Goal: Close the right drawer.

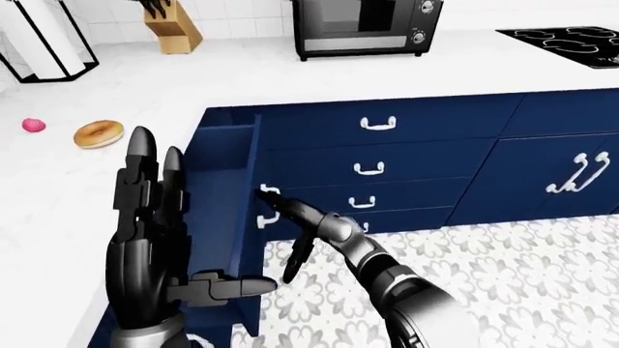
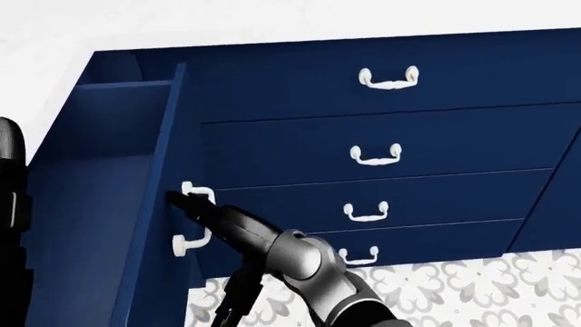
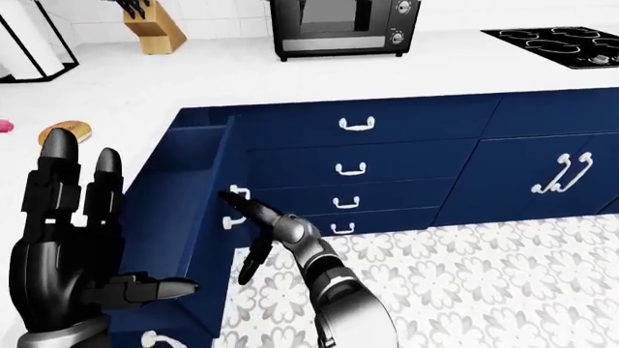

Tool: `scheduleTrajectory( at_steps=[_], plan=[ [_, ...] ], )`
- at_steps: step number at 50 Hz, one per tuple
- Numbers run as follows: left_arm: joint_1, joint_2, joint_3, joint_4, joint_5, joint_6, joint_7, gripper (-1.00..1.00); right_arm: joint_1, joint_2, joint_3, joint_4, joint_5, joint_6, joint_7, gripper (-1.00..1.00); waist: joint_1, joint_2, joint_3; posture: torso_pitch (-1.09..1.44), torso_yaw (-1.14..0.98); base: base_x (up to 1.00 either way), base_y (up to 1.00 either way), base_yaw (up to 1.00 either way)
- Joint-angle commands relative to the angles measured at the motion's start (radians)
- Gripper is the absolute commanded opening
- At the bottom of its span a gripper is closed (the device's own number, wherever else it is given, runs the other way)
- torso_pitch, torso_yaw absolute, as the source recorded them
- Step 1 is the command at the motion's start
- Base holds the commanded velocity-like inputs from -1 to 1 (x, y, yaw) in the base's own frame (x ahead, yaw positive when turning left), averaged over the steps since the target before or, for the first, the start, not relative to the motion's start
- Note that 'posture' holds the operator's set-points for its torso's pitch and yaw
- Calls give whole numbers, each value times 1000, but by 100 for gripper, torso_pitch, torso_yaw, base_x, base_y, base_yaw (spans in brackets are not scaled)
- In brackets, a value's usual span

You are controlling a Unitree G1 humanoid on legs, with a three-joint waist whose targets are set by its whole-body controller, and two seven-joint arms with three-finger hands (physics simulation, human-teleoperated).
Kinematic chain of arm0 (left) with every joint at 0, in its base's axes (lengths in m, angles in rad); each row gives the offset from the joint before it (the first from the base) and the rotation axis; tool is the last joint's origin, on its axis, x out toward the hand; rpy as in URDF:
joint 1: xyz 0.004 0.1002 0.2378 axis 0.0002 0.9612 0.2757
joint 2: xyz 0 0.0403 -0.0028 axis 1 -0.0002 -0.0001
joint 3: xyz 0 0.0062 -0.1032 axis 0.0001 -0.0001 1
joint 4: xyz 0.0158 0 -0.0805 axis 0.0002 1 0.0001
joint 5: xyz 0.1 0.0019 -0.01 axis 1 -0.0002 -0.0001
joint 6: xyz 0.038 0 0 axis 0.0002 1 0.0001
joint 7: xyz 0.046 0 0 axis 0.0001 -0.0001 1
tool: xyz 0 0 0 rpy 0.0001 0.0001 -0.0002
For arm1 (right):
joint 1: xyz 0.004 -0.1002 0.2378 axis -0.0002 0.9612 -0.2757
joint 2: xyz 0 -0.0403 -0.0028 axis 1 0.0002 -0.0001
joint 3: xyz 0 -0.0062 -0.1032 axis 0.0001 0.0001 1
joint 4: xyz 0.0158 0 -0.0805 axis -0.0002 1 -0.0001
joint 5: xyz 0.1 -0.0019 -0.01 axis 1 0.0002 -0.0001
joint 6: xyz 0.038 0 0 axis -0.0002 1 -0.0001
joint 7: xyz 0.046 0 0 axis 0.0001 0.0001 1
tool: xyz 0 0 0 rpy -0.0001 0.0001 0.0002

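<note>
Head view shows the open drawer (image 2: 136, 204) at the left of the picture, pulled out to the right from under the left counter, and its front panel with the white handle (image 2: 193, 218) is seen nearly edge-on. The right hand (image 2: 186, 203) is reached out to this panel, one finger tip seems to touch it just beside the handle, nothing is gripped, and the other fingers hang loose below. The left hand (image 1: 145, 246) is held up open and well apart, so the push is judged to belong to the right hand, square to the front panel, to the left, in under the left counter.
</note>
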Motion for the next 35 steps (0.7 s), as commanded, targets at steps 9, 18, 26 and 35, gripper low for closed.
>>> scheduleTrajectory(
  at_steps=[9, 18, 26, 35],
  plan=[
    [-6, 2, 8, -23, -4, -39, -1, 100, -56, -150, -50, -195, 170, 9, -39, 100, 14, -8, -9, 0, 0, 0, 0, 0],
    [-3, 1, 3, -20, 4, -45, 0, 100, 264, -281, -85, -994, 284, 370, -40, 100, 18, -24, -10, 0, 0, 0, 0, 0],
    [0, 3, -10, -1, 16, -66, 1, 100, 673, -293, -192, -1743, 327, 536, -160, 100, 18, -27, -10, 0, 0, 0, 0, 0],
    [8, 5, -21, 35, 28, -106, -2, 100, 1019, -181, -251, -1787, 394, 168, -248, 100, -4, -15, -11, 0, 0, 0, 0, 0]
  ],
)
